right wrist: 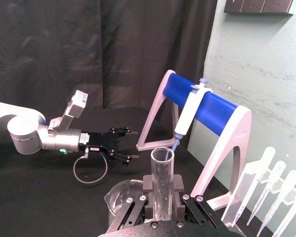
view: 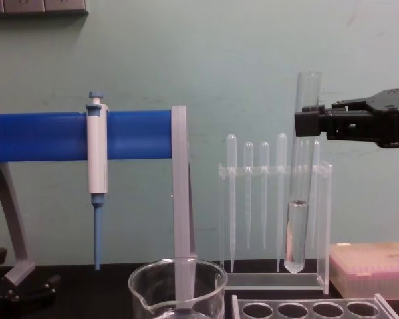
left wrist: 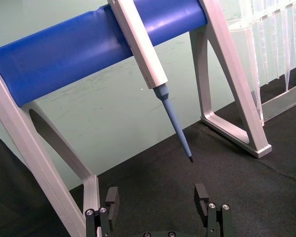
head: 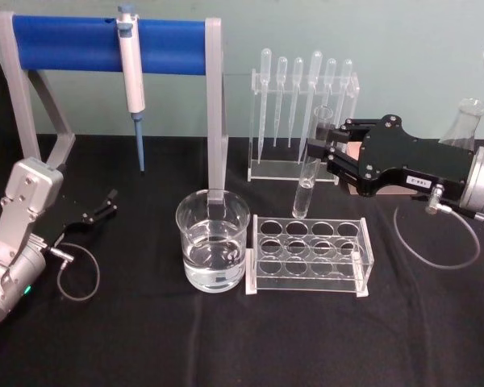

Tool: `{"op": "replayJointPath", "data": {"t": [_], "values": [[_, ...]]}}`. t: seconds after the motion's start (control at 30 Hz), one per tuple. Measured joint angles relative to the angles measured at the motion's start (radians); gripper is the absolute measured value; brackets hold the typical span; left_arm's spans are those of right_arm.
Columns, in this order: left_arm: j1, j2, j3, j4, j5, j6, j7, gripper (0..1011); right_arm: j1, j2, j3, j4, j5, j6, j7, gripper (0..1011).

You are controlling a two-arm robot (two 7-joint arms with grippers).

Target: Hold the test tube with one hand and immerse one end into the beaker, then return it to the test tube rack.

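Observation:
The test tube [head: 309, 173] is a long clear glass cylinder, held upright with a little liquid in its rounded bottom [view: 296, 236]. My right gripper [head: 316, 149] is shut on its upper part, just below the open rim [right wrist: 162, 154]. The tube hangs above the back of the clear rack [head: 310, 254], to the right of the beaker [head: 213, 242] and apart from it. The wide glass beaker holds clear liquid and stands on the black table; its rim [view: 178, 269] sits lower than the tube's bottom. My left gripper [head: 107, 205] rests open at the far left, its fingers [left wrist: 202, 193] spread with nothing between them.
A stand with a blue bar [head: 105, 44] carries a hanging pipettor [head: 132, 81] behind the beaker. Behind the tube, an acrylic holder [head: 302, 121] holds several plastic pipettes. A glass flask [head: 464, 121] stands at the back right. A pink box [view: 376, 266] sits at the right.

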Motion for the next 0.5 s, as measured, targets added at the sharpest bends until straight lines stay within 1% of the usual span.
{"op": "replayJointPath", "data": {"t": [0.33,0.37,0.47,0.5], "values": [[0.000,0.000,0.000,0.000,0.000,0.000,0.000,1000,0.000,0.000,0.000,0.000,0.000,0.000,0.000,233],[0.000,0.000,0.000,0.000,0.000,0.000,0.000,1000,0.003,-0.001,-0.003,0.001,0.000,0.000,0.000,233],[0.000,0.000,0.000,0.000,0.000,0.000,0.000,1000,0.035,-0.024,-0.029,0.011,-0.004,-0.008,0.012,231],[0.000,0.000,0.000,0.000,0.000,0.000,0.000,1000,0.035,-0.024,-0.029,0.011,-0.004,-0.008,0.012,231]]}}
